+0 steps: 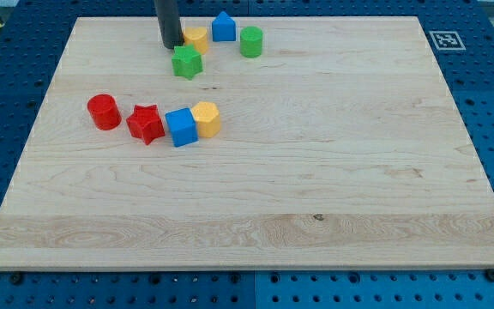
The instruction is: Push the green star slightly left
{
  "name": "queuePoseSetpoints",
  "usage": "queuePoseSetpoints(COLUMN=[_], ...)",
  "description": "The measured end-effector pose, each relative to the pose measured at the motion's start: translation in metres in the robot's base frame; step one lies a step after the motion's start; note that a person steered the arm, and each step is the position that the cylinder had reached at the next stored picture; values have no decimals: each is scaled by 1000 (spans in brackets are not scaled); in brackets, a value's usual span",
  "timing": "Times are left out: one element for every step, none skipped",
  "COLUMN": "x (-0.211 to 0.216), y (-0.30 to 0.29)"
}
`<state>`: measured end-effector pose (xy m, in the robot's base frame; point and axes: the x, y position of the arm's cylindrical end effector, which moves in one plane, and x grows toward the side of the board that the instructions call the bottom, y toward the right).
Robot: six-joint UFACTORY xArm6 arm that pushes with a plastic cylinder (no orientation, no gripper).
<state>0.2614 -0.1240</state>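
one view; high, angled down; whole board [316, 172] framed

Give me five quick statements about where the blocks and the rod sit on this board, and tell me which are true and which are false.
1. My tip sits at the view's top, just up and left of the green star. True.
2. The green cylinder lies left of the green star. False: it lies to the star's right, beyond the blue house-shaped block.
3. The red star lies between the red cylinder and the blue cube. True.
4. The lower yellow block stands alone, far from any block. False: it sits against the blue cube.
5. A yellow block lies right beside my tip. True.
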Motion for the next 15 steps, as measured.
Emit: queuePoseSetpoints(x=[10, 21, 32, 41, 70, 117, 143, 141, 116, 83, 68, 66, 65, 65, 65], y=[0, 0, 0, -7, -20, -13, 7, 37, 64, 74, 74, 71, 64, 56, 46])
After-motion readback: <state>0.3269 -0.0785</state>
